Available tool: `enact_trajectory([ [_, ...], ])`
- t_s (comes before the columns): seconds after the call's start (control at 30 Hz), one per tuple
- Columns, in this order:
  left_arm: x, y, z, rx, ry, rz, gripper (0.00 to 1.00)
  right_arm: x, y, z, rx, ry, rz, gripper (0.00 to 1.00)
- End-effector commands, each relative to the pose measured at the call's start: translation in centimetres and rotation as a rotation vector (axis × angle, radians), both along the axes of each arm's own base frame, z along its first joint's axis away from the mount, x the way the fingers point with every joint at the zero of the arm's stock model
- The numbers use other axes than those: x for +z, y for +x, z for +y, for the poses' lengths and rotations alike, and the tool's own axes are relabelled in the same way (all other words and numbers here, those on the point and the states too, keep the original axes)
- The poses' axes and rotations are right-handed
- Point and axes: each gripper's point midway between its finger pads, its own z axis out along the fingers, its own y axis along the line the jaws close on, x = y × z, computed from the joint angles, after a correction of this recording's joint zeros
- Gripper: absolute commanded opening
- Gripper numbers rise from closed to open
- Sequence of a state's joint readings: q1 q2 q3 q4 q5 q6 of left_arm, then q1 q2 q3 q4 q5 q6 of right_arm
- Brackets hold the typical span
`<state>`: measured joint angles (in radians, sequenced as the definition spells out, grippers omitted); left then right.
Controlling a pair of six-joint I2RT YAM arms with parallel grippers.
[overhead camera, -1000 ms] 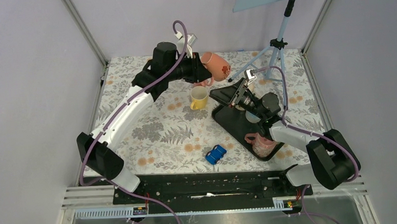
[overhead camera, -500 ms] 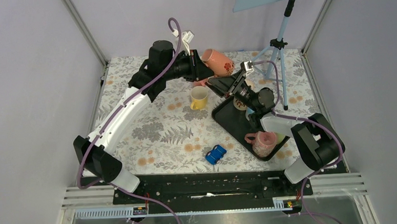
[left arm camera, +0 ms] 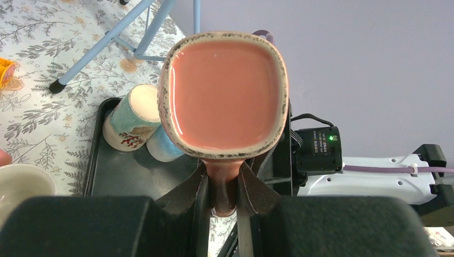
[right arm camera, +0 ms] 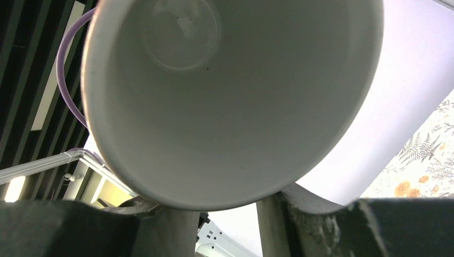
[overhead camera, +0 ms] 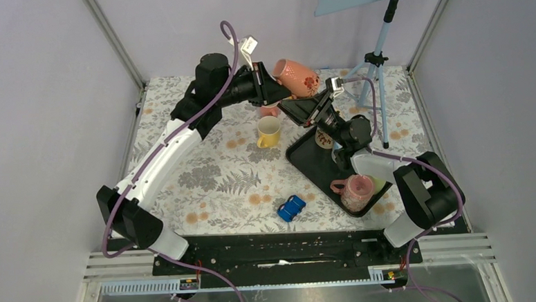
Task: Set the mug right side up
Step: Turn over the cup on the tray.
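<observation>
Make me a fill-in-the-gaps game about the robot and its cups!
1. The left jaws pinch the pink mug by its ____.
2. The mug standing alone on the flowery cloth is coloured ____.
3. The tray holding the other cups is coloured ____.
4. The small toy near the arms' bases is coloured ____.

Missing words: handle, yellow, black, blue.
</observation>
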<state>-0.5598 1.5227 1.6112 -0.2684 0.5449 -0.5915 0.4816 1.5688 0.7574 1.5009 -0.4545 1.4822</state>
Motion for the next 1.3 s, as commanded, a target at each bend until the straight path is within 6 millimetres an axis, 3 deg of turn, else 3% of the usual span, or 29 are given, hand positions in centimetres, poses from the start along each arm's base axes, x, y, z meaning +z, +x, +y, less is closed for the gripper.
enact_trajectory([
  [0.0,5.6,-1.7,0.6,-0.034,-0.124,-0.147,0.0,3.9,-0.8,-0.5,-0.012,0.067,-0.127,0.45],
  [0.67,3.3,-1.6,0.7,-0.018,-0.157,-0.099,0.0,4.9,-0.3,0.2,-0.005,0.078,-0.142,0.33],
  [0.83,3.0,-1.5,0.9,-0.005,-0.155,-0.09,0.0,5.0,-0.6,0.2,0.0,0.078,-0.156,0.42],
  [0.97,2.8,-1.4,0.9,-0.005,-0.154,-0.083,0.0,5.4,-0.8,0.2,0.007,0.083,-0.169,0.41],
  [1.13,2.9,-1.4,0.7,-0.014,-0.168,-0.089,0.0,5.4,-0.7,0.4,0.014,0.079,-0.171,0.33],
  [1.27,2.7,-1.4,0.7,-0.013,-0.165,-0.083,0.0,5.3,-0.7,0.5,0.019,0.074,-0.168,0.2],
])
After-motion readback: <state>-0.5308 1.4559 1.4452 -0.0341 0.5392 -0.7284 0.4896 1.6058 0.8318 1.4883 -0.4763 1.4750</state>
